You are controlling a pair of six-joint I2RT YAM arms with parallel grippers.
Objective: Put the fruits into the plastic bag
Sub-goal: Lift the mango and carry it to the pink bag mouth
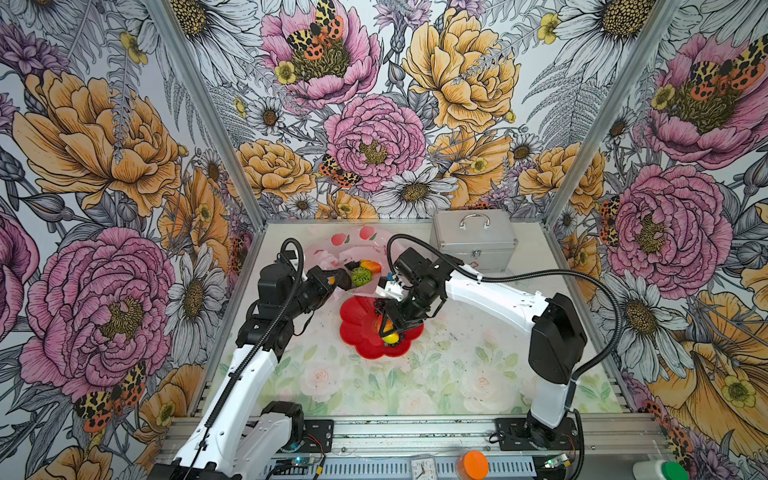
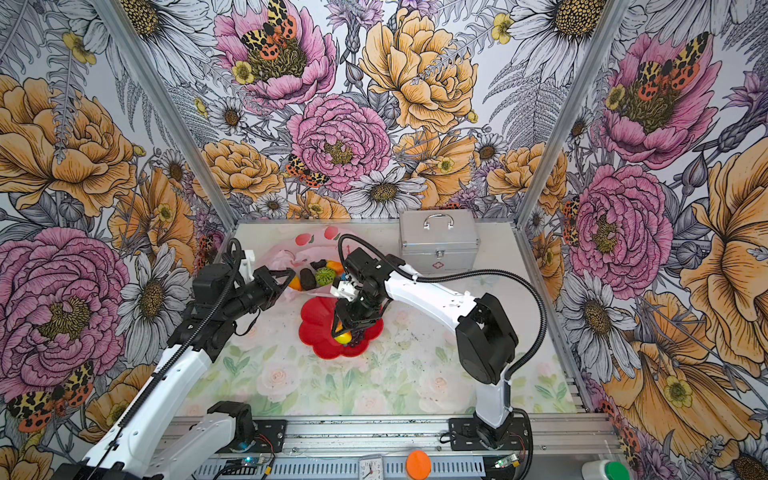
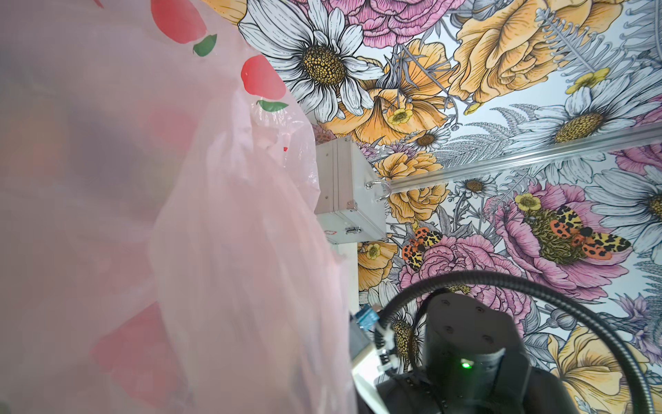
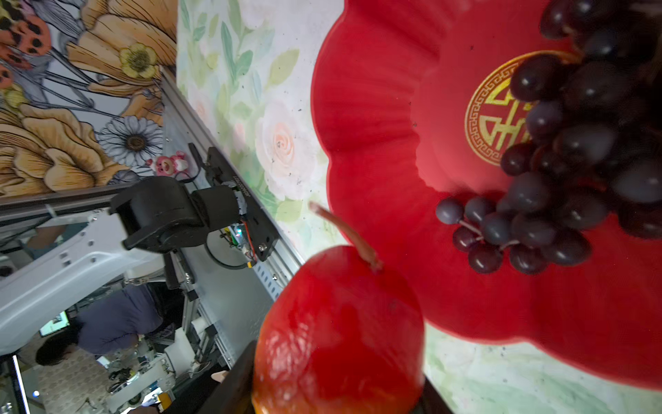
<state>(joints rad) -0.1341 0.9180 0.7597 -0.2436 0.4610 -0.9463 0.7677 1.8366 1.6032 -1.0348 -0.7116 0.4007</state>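
right gripper (image 1: 390, 332) pinches the red fruit (image 4: 340, 322) mid-belly between its fingers, looks light, hard, slick; left gripper (image 2: 290, 279) clamped shut on limp plastic bag (image 3: 215, 233) film.

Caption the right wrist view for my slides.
Right claw grips red-orange stemmed toy fruit beside dark purple grape bunch on red flower-shaped plate.

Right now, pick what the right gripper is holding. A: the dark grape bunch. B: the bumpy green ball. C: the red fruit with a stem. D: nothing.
C: in the right wrist view the red fruit sits gripped by the right gripper over the red plate, where the grape bunch lies; the bumpy green ball is in the plastic bag.
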